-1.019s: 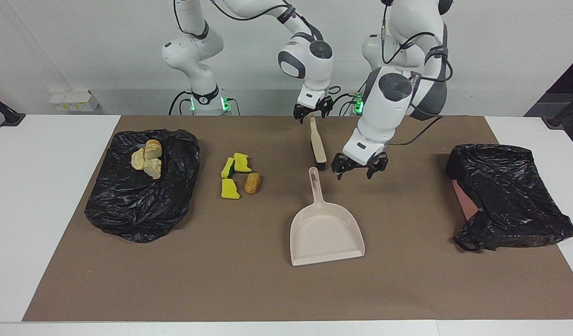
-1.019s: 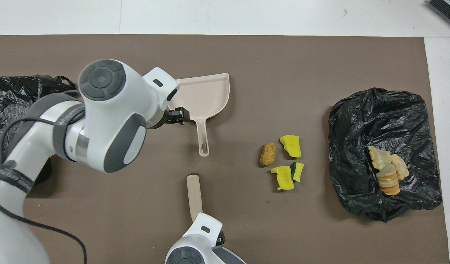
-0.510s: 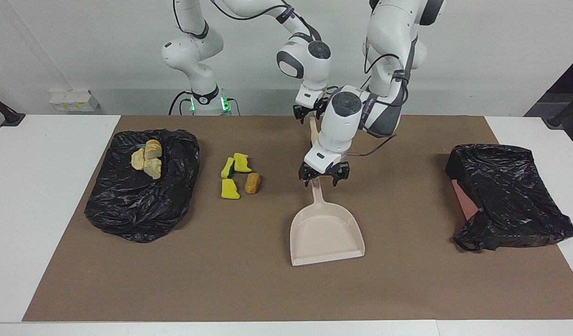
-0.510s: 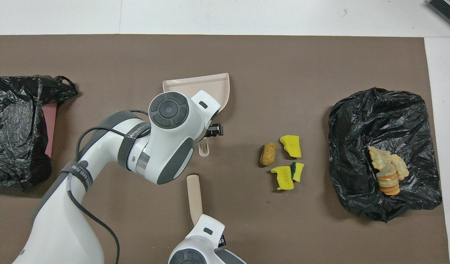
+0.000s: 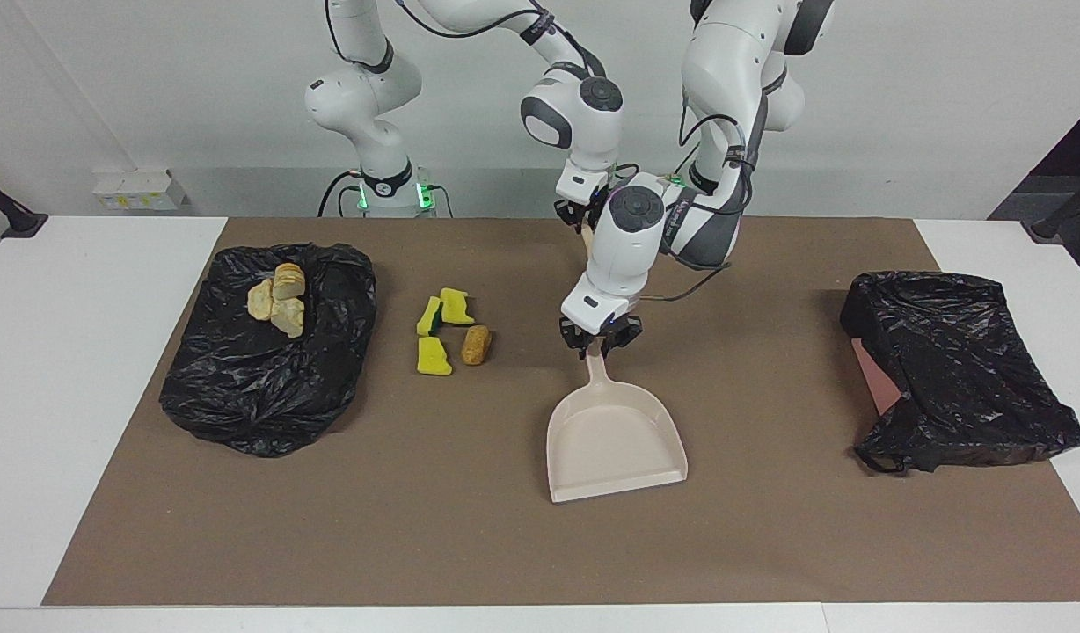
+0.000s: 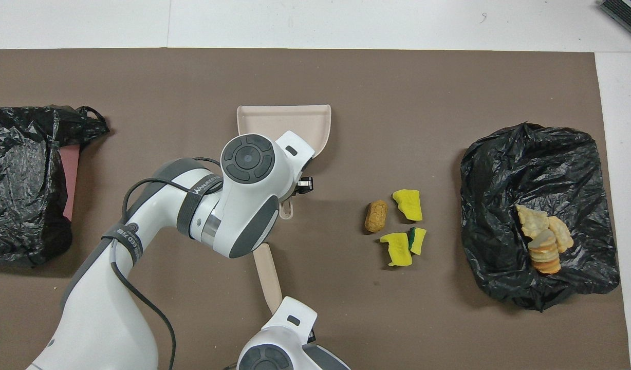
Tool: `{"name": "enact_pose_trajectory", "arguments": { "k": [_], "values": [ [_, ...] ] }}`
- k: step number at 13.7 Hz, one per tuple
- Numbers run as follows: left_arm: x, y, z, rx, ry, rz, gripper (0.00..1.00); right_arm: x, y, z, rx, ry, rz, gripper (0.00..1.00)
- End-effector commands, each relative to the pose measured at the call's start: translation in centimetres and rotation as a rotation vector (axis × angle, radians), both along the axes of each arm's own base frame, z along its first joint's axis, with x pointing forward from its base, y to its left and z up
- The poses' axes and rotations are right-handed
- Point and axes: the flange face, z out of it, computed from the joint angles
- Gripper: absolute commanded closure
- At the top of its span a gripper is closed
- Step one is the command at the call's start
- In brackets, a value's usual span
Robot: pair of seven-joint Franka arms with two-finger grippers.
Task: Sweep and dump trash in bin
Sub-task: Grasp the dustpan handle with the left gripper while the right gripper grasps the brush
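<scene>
The beige dustpan [image 5: 615, 440] lies mid-mat, its handle pointing toward the robots. My left gripper [image 5: 600, 345] is closing on the dustpan's handle, low at the mat. In the overhead view the left wrist covers most of the handle [image 6: 286, 210]. My right gripper [image 5: 582, 213] is shut on the end of the beige brush [image 6: 266, 272], nearer to the robots than the dustpan. Loose trash lies toward the right arm's end: three yellow sponge bits [image 5: 434, 356] and a brown bread piece [image 5: 476, 345]. Three more bread pieces [image 5: 276, 299] lie on a black bag [image 5: 267, 387].
The black bag with the bread pieces sits at the right arm's end of the brown mat [image 5: 417, 527]. A second black bag over a reddish bin [image 5: 953, 369] sits at the left arm's end. White table shows around the mat.
My left gripper swung from beside the dustpan onto its handle, came down and began to close. The dustpan turned slightly. The brush's far end shifted toward the left arm's end.
</scene>
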Motion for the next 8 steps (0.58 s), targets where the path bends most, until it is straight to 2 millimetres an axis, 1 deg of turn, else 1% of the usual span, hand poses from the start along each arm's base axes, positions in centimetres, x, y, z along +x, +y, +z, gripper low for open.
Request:
{"name": "enact_pose_trajectory", "arguments": {
  "k": [1, 2, 3, 4, 6, 7, 8],
  "values": [
    [1.0, 2.3, 1.4, 0.007, -0.011, -0.009, 1.00, 1.0, -1.8, 3.0, 0.004, -0.021, -0.039, 1.00],
    [1.4, 3.3, 2.5, 0.016, -0.013, -0.031, 1.00, 1.5, -3.1, 4.5, -0.008, -0.029, -0.043, 1.00],
    [1.7, 4.4, 4.0, 0.017, -0.022, -0.046, 1.00, 2.0, -4.6, 5.8, -0.025, -0.030, -0.046, 1.00],
    [2.3, 5.8, 5.3, 0.018, -0.027, -0.044, 1.00, 2.5, -5.8, 6.9, -0.042, -0.029, -0.056, 1.00],
    [3.6, 9.3, 8.3, 0.018, -0.042, -0.057, 1.00, 4.2, -9.5, 8.0, -0.072, -0.023, -0.087, 1.00],
    [4.0, 10.9, 9.7, 0.021, -0.045, -0.070, 1.00, 4.8, -11.1, 8.5, -0.087, -0.017, -0.102, 1.00],
    [4.0, 12.7, 11.3, 0.025, -0.048, -0.093, 1.00, 6.0, -13.4, 9.4, -0.104, -0.006, -0.114, 1.00]
  ]
}}
